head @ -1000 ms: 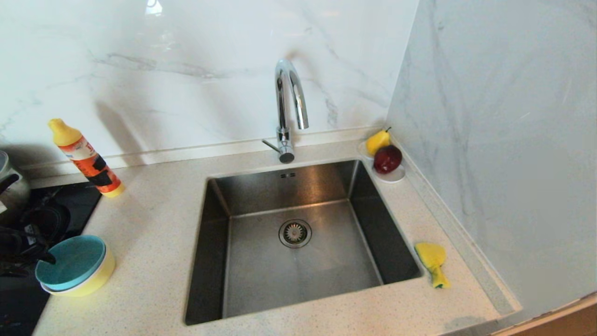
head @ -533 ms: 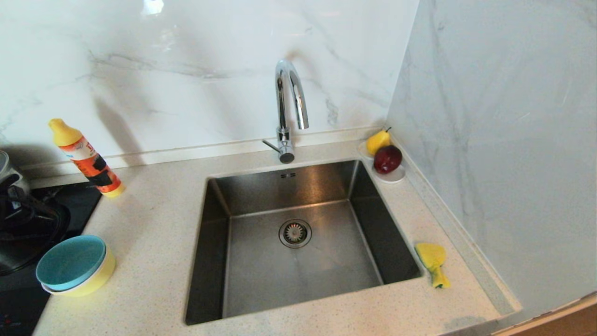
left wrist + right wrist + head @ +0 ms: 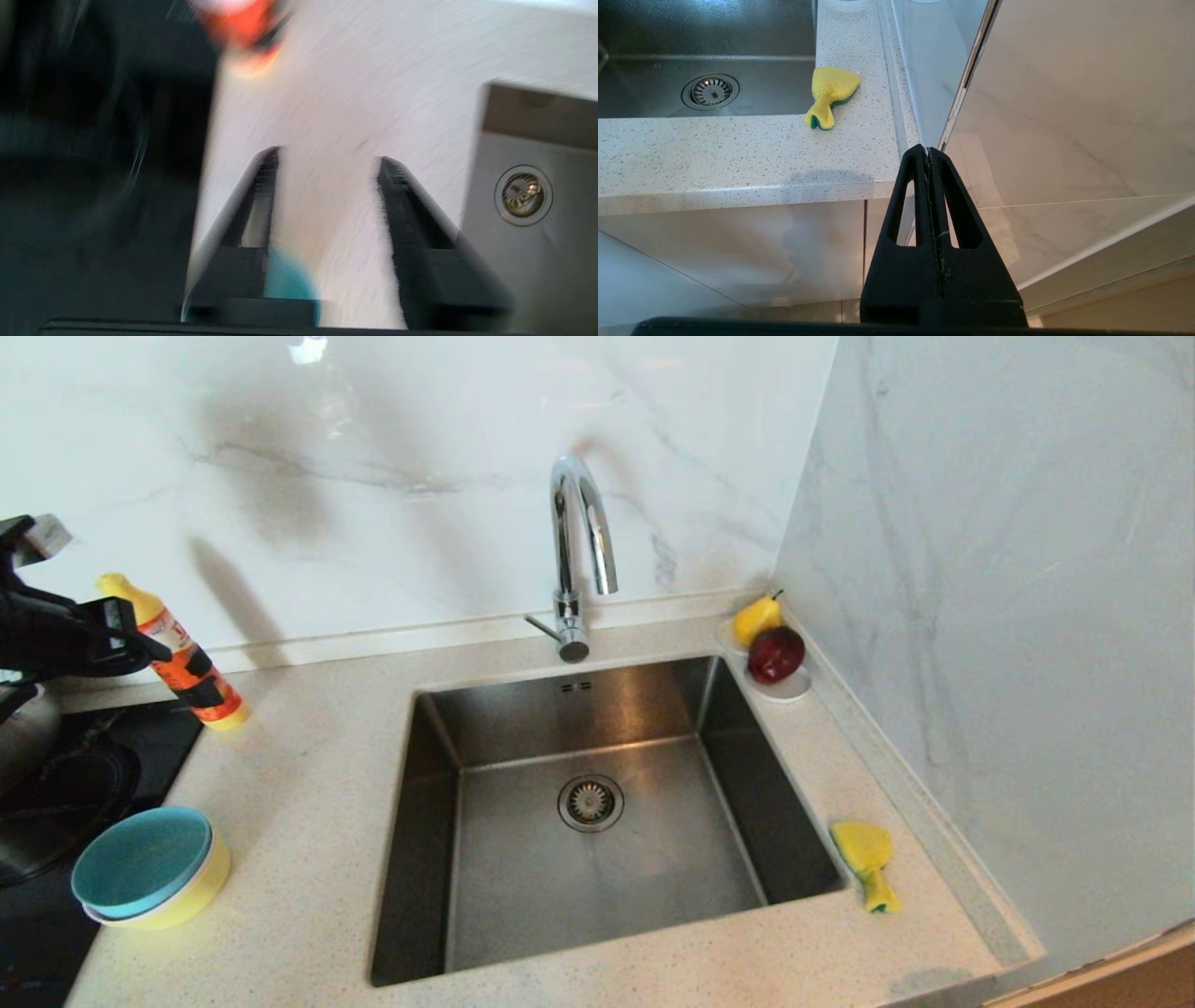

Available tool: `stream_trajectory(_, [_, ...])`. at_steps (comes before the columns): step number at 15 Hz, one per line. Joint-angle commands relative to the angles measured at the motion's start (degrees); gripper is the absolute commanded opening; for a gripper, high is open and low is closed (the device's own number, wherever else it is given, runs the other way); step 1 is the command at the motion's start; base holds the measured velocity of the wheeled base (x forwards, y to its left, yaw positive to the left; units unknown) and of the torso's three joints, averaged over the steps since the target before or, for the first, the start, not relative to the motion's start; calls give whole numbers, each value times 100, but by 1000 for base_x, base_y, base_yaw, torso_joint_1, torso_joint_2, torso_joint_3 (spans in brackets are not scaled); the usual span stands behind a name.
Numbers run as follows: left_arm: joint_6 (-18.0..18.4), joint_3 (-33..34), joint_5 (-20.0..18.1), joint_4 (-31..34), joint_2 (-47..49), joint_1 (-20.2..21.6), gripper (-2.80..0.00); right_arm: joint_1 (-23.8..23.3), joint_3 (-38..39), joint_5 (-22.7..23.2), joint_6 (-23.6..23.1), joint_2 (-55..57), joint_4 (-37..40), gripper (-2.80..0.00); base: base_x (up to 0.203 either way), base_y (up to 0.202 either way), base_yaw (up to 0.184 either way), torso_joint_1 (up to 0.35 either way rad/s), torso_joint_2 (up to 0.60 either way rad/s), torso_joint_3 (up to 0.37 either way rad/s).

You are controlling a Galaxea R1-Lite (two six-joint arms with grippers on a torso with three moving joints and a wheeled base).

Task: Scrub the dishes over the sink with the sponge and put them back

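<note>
the left gripper (image 3: pixel 327 161) hangs in the air above the counter's left end, its two dark fingers (image 3: pixel 261 196) standing apart with bare counter showing between them and nothing held; in the head view it shows as a dark shape at the left edge (image 3: pixel 126 635), in front of the orange detergent bottle (image 3: pixel 191 672). below it, on the counter (image 3: pixel 308 784) beside the black hob (image 3: pixel 56 784), sit the stacked dishes: a light blue bowl (image 3: pixel 140 859) nested in a yellow bowl (image 3: pixel 201 887); i cannot make out a pink one. the sink (image 3: pixel 597 868) lies to their right, with its drain strainer (image 3: pixel 590 803) and the chrome tap (image 3: pixel 581 551) behind it. the sponge (image 3: pixel 868 859) lies on the counter just beside the sink's right rim. the right gripper (image 3: pixel 928 151) is parked low in front of the cabinet, jaws pressed together, empty. at the far right corner a white saucer (image 3: pixel 794 689) carries a yellow pear (image 3: pixel 754 616) and a red apple (image 3: pixel 775 653).
</note>
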Motion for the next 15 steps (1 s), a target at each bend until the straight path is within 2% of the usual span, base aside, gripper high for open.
stream_trajectory(1, [239,-73,-6,-146,80,-603,-280,0,0,2,-3,9,1,-280,0,0,0,0,0,0])
stream_trajectory(5, [398,-26,41,-195,-140,-1812,-280,0,0,2,-3,9,1,-280,0,0,0,0,0,0])
stream_trajectory(7, [402,199,266,-206,-521,-2255,-280,0,0,2,-3,9,1,-280,0,0,0,0,0,0])
stream_trajectory(11, [352,843,496,-218,-1740,-2450,-280,0,0,2,-3,9,1,-280,0,0,0,0,0,0])
stream_trajectory(15, [228,1764,1016,-219,-3391,-2438,-280,0,3,2,-3,9,1,-280,0,0,0,0,0,0])
